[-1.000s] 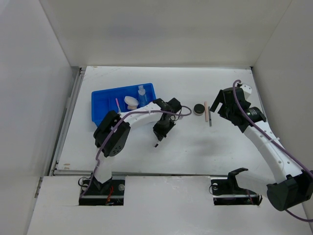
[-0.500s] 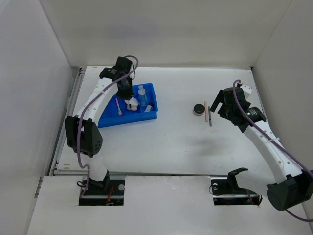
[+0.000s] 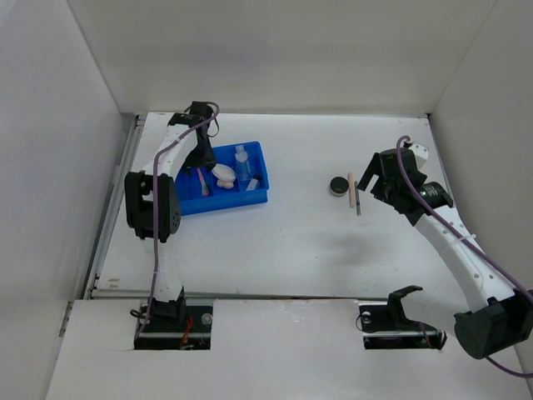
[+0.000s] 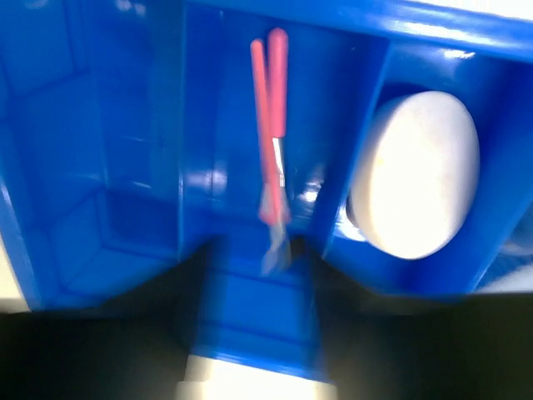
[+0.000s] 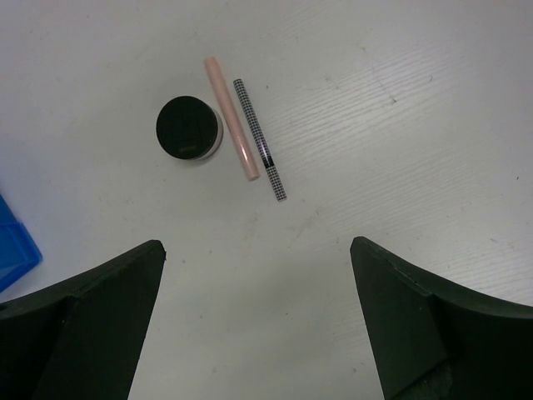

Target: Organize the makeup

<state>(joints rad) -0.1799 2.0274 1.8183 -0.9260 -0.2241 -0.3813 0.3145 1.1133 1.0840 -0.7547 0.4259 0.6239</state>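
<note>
Where they lie, pink-handled brushes point(image 4: 271, 125) follow the compartment point(image 4: 216, 100).

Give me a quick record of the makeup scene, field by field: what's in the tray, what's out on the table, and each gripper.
In blue tray: pink-handled brushes, white puff, clear bottle
On table: black jar, beige stick, dark pencil, side by side
Left gripper: over the brush compartment, partly open
Right gripper: open, above the loose items
</note>
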